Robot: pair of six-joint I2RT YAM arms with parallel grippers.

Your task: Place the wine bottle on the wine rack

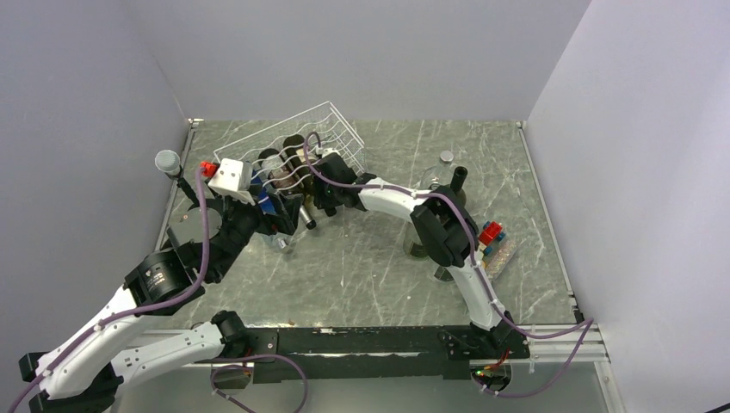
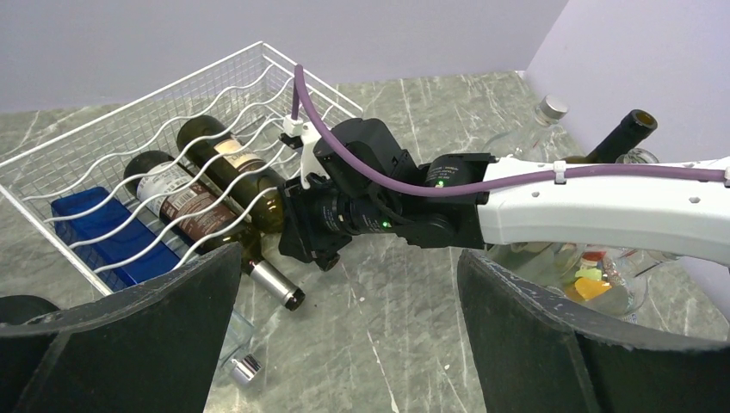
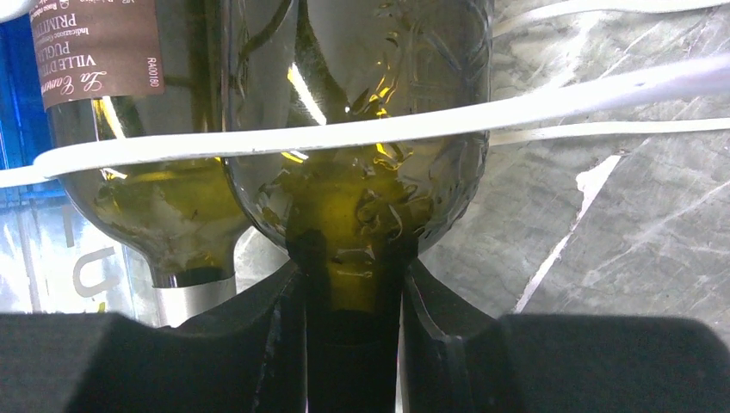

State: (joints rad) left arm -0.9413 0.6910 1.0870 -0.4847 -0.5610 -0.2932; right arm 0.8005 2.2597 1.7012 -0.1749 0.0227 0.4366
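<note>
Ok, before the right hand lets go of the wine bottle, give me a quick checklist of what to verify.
1. Grip: right hand shut on the bottle neck: ok.
2. Placement: bottle body lies inside the rack, beside the second bottle: ok.
3. Seating: bottle fully settled in its cradle: cannot tell.
4. Other arm: left hand open, holding nothing: ok.
5. Snags: purple cable free of the rack wires: cannot tell.

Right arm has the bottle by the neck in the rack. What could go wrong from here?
The right gripper clamps only the slim neck of the wine bottle, so the bottle may twist or slip. The second bottle lies right beside it, and a push could nudge it. The wine rack looks light and the open left gripper isn't bracing it, so it might slide.
</note>
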